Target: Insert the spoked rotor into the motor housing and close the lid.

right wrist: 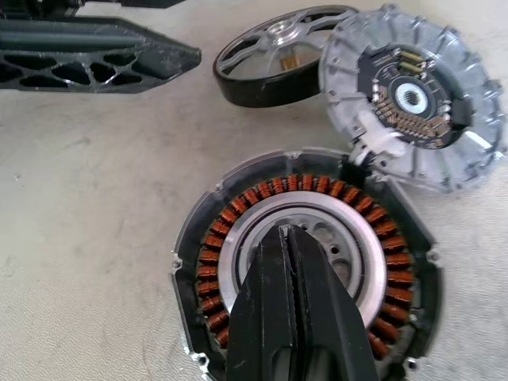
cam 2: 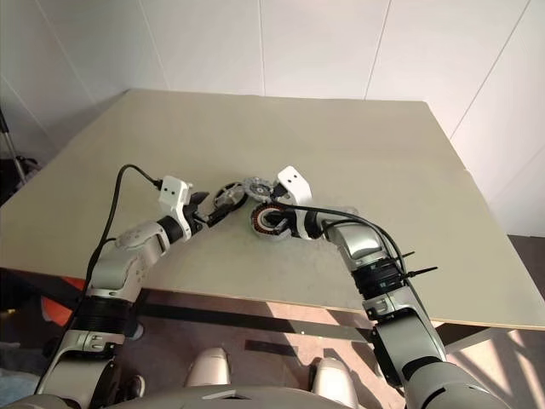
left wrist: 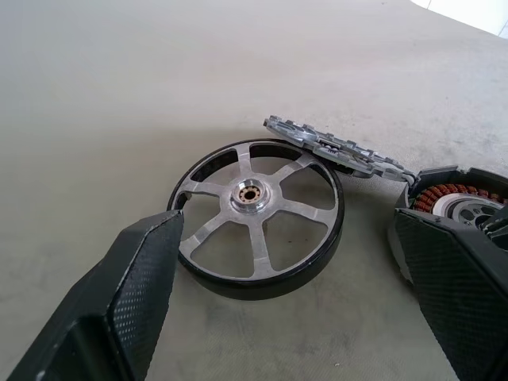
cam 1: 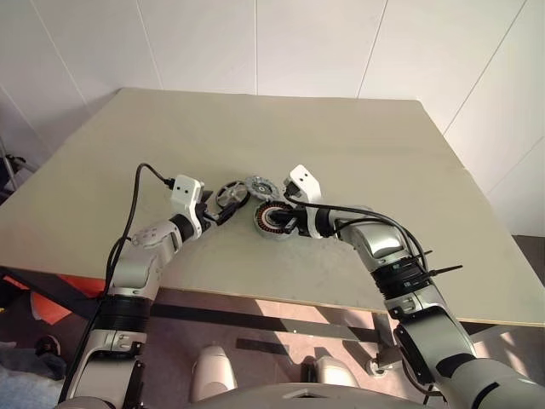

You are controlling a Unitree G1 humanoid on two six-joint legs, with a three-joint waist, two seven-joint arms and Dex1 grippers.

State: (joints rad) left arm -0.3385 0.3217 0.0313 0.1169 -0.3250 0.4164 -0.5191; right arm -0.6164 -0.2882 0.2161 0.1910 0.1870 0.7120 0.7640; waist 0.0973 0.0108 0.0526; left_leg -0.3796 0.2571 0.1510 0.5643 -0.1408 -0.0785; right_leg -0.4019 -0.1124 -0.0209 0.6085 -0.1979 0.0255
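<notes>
Resting on a beige table (cam 1: pixel 358 145), three motor parts lie close together between the robot's two arms. The rotor (left wrist: pixel 255 216), a black-rimmed wheel with pale spokes and a small brass-coloured hub, lies flat on the table with its spoked face up. The lid (right wrist: pixel 413 95), a grey ribbed disc with a dark centre, sits tilted: one edge leans on the rotor's rim, the opposite edge meets the rim of the housing (right wrist: pixel 305 258). The housing stands on the table beside the rotor, open side up, showing a ring of copper-red windings around a pale centre; nothing is inside it.

The left gripper (left wrist: pixel 305 294) is level with the rotor, its two black fingers (left wrist: pixel 131 294) spread wide, one on each side of the wheel. Neither finger clearly touches the rim, and it holds nothing.

The right gripper (right wrist: pixel 292 238) has its fingers pressed together, holding nothing. In the right wrist view the closed tips lie over the housing's pale centre; whether they touch it cannot be told. In the head views the right gripper (cam 1: pixel 288 223) sits at the housing (cam 1: pixel 272 220), with the rotor (cam 1: pixel 230 196) and lid (cam 1: pixel 258 186) just beyond it.
</notes>
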